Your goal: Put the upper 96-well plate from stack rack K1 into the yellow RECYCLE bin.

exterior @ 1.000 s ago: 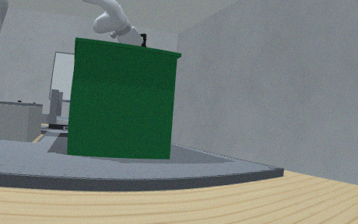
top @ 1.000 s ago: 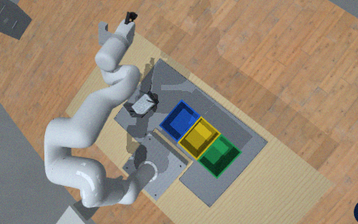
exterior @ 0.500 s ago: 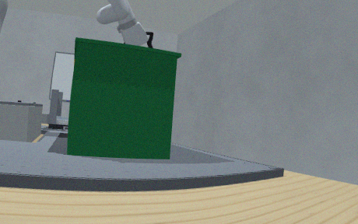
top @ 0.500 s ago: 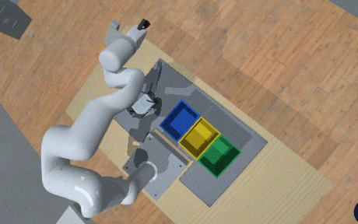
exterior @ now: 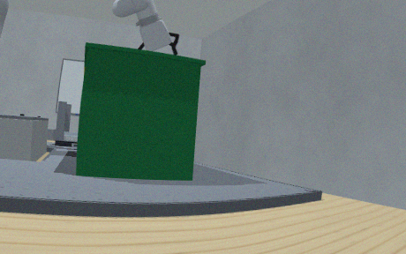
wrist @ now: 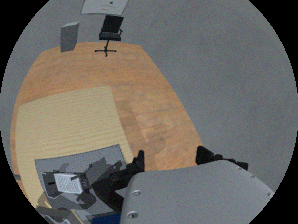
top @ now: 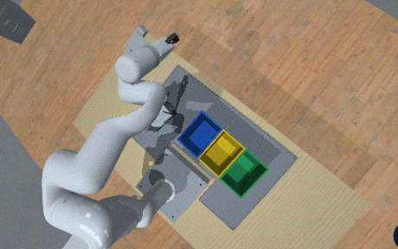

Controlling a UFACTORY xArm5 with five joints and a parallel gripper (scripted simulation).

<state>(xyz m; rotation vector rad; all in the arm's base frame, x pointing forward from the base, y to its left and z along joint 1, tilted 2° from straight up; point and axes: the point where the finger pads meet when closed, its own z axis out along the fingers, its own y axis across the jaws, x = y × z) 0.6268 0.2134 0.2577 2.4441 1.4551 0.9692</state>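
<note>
My gripper (top: 173, 38) (exterior: 158, 46) (wrist: 171, 157) is open and empty. It is held high, out beyond the far left corner of the grey mat (top: 264, 144). The stack rack K1 (top: 165, 115) with its white plates stands on the mat left of the bins and is mostly hidden under my arm. In the wrist view the rack (wrist: 67, 183) shows small at the lower left. The yellow bin (top: 222, 152) stands upright between the blue bin (top: 200, 133) and the green bin (top: 244, 172) (exterior: 139, 115). In the exterior view the green bin hides the yellow one.
My arm's base sits on a grey mounting plate (top: 183, 183) at the mat's near left. A low grey box (exterior: 22, 137) stands at the left in the exterior view. A pale wooden tabletop lies under the grey mat, above the wooden floor.
</note>
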